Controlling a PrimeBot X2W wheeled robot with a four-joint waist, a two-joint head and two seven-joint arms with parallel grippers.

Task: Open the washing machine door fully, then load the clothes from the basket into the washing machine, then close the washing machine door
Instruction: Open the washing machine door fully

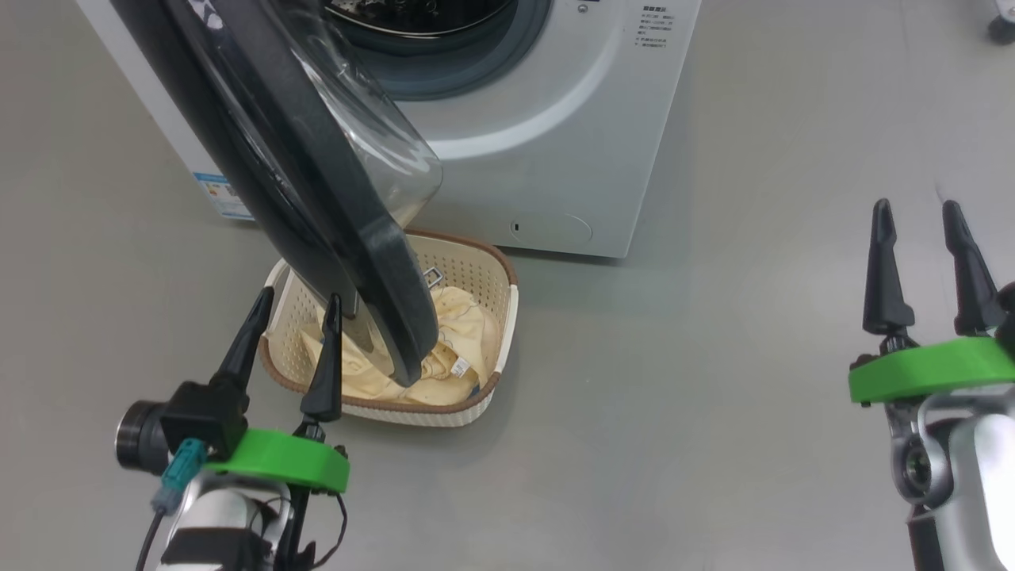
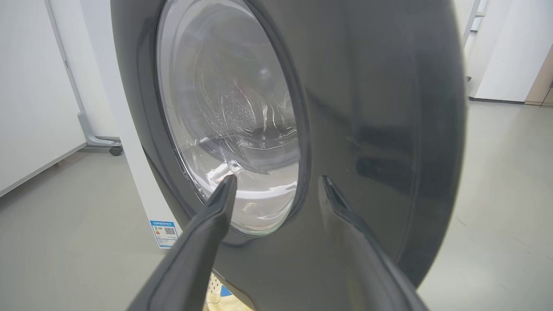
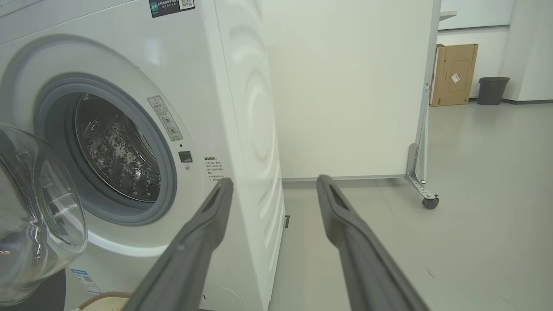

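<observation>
At the left of the head view, the left gripper (image 1: 300, 295) hung low with its jaws spread wide and nothing between them. In the left wrist view its two fingers (image 2: 216, 207) pointed straight at the outer face of the washing machine door (image 1: 317, 182), one tip over the glass and the other over the black rim. Whether they touched the door could not be told.

The door stood only partly open, swung out on a slant from the washing machine (image 1: 555, 119). From the head camera its lower edge overhung the basket (image 1: 476, 252), which sat on the floor just in front of the machine. The clothes (image 1: 456, 325) lay heaped in the basket, partly hidden behind the door. In the right wrist view the steel drum (image 3: 116, 151) looked empty.

Far to the right, well apart from everything, the right gripper (image 1: 916, 205) hovered above bare floor, its jaws also wide and empty.

The main danger seemed to be the door itself. A push from the left fingers on its outer face would likely swing it towards shut instead of open, or scrape the glass. With the door over the basket, a reach for the clothes could strike the rim or the bulging glass. A knock might also shove the light basket aside.
</observation>
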